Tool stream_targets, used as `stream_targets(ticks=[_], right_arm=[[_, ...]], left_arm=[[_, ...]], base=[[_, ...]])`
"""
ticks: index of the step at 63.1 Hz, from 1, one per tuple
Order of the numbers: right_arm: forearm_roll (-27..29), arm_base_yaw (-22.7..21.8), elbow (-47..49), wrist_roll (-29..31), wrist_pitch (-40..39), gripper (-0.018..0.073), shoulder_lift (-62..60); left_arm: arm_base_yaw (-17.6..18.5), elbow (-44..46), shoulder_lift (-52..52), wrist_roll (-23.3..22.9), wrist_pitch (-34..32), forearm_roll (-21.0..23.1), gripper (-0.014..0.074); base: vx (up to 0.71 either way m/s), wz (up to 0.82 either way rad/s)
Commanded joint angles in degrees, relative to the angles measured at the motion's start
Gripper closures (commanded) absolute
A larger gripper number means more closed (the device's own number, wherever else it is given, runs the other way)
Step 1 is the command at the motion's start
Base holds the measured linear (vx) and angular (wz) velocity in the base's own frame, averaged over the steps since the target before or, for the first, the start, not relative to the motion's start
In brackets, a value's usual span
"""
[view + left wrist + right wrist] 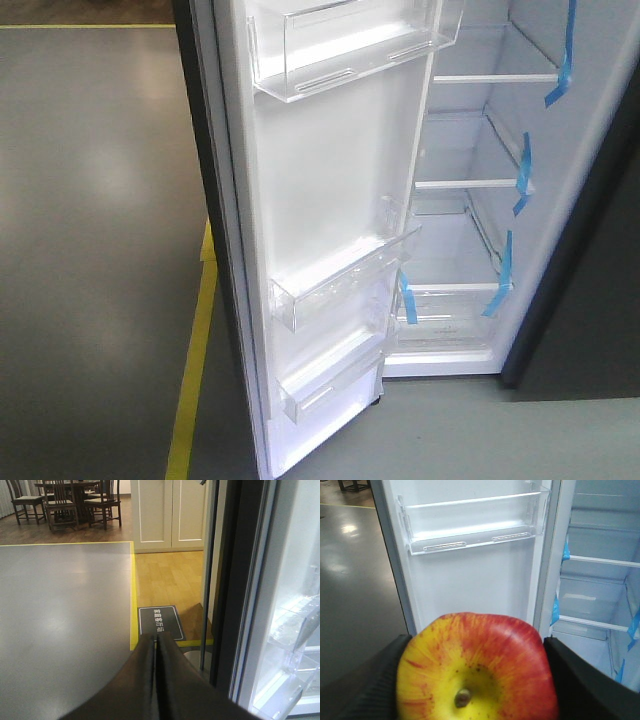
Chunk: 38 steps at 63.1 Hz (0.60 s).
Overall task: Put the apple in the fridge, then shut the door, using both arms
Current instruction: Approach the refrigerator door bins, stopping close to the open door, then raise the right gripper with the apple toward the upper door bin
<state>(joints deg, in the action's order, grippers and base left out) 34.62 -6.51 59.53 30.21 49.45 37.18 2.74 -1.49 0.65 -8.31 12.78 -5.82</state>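
I had right gripper (pixel 477 682) clamped on the apple (pixel 475 650), left gripper (pixel 156 636) pinched together, empty; aimed at the door (pixel 470 587), not the fridge shelves (pixel 592 560), the apple could bump the door bin (pixel 470 530).

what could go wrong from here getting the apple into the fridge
The apple, held in the right gripper, faces the open door and its clear bin, not the shelves of the fridge; moving straight ahead could knock the bin. The left gripper, shut, sits close beside the door's outer edge and might bump it early.
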Motion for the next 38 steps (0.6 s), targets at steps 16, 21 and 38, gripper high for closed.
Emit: stream_targets(ticks=[16, 21, 38], right_arm=[[1.9, -0.2, 1.5, 0.6, -4.1, 0.0563, 0.1], [1.9, -0.2, 1.5, 0.6, -4.1, 0.0563, 0.1], [1.9, -0.2, 1.5, 0.6, -4.1, 0.0563, 0.1]], left_arm=[[-0.1, -1.2, 0.9, -0.6, -4.6, 0.5, 0.0603], [-0.1, -1.2, 0.9, -0.6, -4.6, 0.5, 0.0603], [-0.1, -1.2, 0.9, -0.6, -4.6, 0.5, 0.0603]], base=[[0.13, -0.01], [0.12, 0.0], [0.11, 0.01]])
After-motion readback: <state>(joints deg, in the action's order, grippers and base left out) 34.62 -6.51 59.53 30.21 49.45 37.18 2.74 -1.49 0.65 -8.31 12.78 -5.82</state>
